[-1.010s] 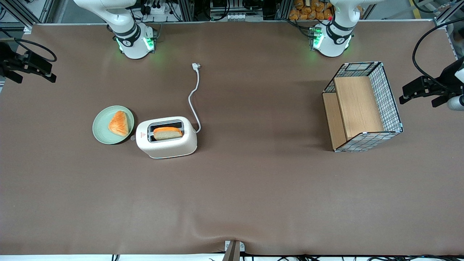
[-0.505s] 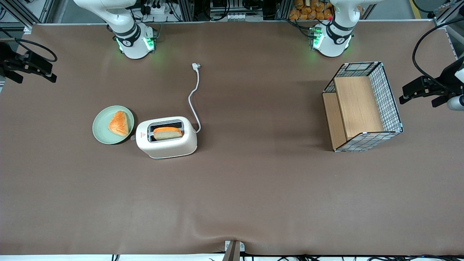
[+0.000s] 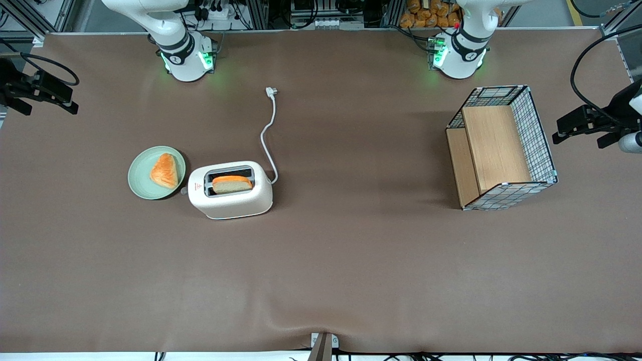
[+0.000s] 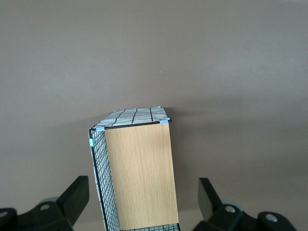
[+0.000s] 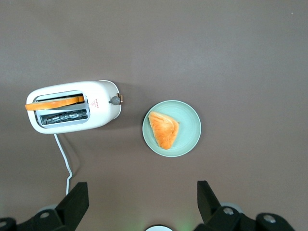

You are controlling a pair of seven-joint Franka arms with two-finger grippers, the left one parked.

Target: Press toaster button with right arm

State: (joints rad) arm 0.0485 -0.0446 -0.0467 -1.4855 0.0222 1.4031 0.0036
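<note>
Toaster (image 3: 230, 190), cream-white, rounded, two-slot, with grey metal slot rim, is standing upright on the brown-covered table (image 3: 351, 260) toward the working arm's end; a slice of orange-crusted bread (image 3: 231, 184) is sitting in the slot nearer the front camera. Small pale grey round button (image 5: 115, 100) is projecting from the toaster's end wall, facing the round pale green plate (image 3: 140, 175) just beside it; nothing is touching it. Triangular golden pastry (image 3: 164, 171) is lying on that plate. White power cord (image 3: 268, 135) is trailing away from the front camera, plug unconnected. Wire-and-wood basket (image 3: 501, 148) is lying toward the parked arm's end. Right arm's black end effector (image 5: 139, 204) is hanging high above the toaster and plate, fingers (image 5: 77, 202) spread wide, released, grasping nothing.
</note>
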